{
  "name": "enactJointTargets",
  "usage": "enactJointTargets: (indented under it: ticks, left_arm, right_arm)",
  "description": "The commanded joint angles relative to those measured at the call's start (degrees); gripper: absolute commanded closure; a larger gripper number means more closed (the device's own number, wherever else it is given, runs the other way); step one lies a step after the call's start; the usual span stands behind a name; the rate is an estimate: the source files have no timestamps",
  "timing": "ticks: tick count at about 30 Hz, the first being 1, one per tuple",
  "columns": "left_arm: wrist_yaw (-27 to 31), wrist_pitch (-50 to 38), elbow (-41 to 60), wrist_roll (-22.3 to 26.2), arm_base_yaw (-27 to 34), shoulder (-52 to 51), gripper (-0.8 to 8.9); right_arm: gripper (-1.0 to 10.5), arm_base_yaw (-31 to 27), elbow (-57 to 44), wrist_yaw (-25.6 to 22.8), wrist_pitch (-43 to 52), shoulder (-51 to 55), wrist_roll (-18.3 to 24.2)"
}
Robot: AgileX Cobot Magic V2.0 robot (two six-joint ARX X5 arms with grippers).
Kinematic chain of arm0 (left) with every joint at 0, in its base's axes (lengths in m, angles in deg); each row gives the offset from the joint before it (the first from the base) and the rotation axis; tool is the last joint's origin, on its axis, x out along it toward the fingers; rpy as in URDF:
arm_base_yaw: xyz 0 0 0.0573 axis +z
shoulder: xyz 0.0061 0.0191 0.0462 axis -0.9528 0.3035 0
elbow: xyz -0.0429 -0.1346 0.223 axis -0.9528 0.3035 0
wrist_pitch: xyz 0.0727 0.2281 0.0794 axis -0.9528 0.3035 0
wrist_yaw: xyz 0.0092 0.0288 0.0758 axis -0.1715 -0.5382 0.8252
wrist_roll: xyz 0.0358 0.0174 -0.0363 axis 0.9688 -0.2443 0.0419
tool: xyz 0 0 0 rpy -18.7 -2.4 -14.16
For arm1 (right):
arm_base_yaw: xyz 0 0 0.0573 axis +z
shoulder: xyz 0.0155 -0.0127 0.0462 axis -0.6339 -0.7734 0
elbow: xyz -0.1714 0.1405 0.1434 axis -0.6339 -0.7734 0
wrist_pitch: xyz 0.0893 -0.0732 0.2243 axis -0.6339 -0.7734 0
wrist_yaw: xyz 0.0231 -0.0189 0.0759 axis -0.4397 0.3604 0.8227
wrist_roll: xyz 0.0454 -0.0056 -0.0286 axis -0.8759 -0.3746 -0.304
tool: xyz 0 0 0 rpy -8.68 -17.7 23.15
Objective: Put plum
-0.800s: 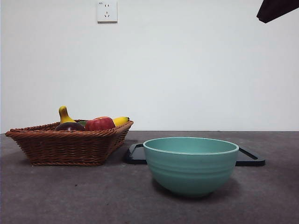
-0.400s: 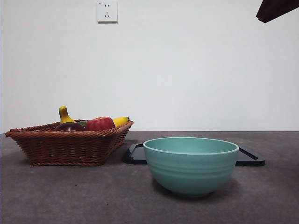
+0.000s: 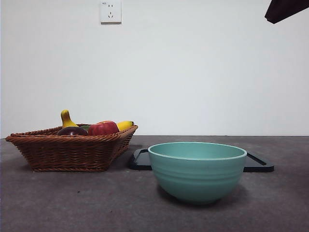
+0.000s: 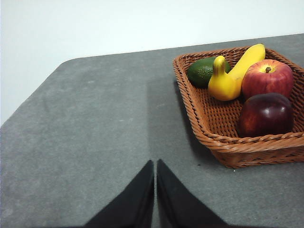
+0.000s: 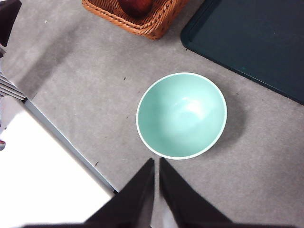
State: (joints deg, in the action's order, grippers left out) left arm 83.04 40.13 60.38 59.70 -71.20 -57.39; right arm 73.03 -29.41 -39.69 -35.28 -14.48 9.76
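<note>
**Both end effectors clenched and empty, plum in the basket**

Left end effector hangs above bare grey desk, its two black jaws pressed together with only a thin slit between them and nothing held. It sits well apart from the wicker basket, off one of the basket's corners.

Right end effector is likewise clenched on nothing, jaws nearly touching, high over the desk just beside the rim of the teal bowl. In the front view only one black tip of an arm shows at the top right corner.

Inside the basket the plum rests in a corner against the woven wall, touching the red apple next to it. It is round and glossy, so no long axis can be told, and no stem is visible to show which way it points. A yellow gourd, a banana and a green avocado lie beyond it.

From the front, the plum peeks over the basket rim, left of the apple. A dark tray lies behind the bowl.
</note>
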Motion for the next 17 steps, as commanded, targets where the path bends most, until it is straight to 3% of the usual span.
enactJointTargets:
  ticks: [1, 7, 10, 17]
  left_arm:
    - [0.11, 0.44, 1.18, -0.31, 0.15, -0.09, 8.06]
    - [0.11, 0.44, 1.18, -0.31, 0.15, -0.09, 8.06]
    - [0.11, 0.44, 1.18, -0.31, 0.15, -0.09, 8.06]
    - [0.11, 0.42, 1.18, -0.31, 0.15, -0.09, 8.06]
  right_arm:
    - [9.4, 0.39, 0.85, 0.02, 0.55, -0.42, 0.52]
    - [9.4, 0.39, 0.85, 0.02, 0.55, -0.33, 0.72]
    - [9.4, -0.81, 0.85, -1.14, 1.73, 0.39, 5.01]
    - [9.4, -10.58, -2.25, -3.21, 18.93, 7.43, 7.45]
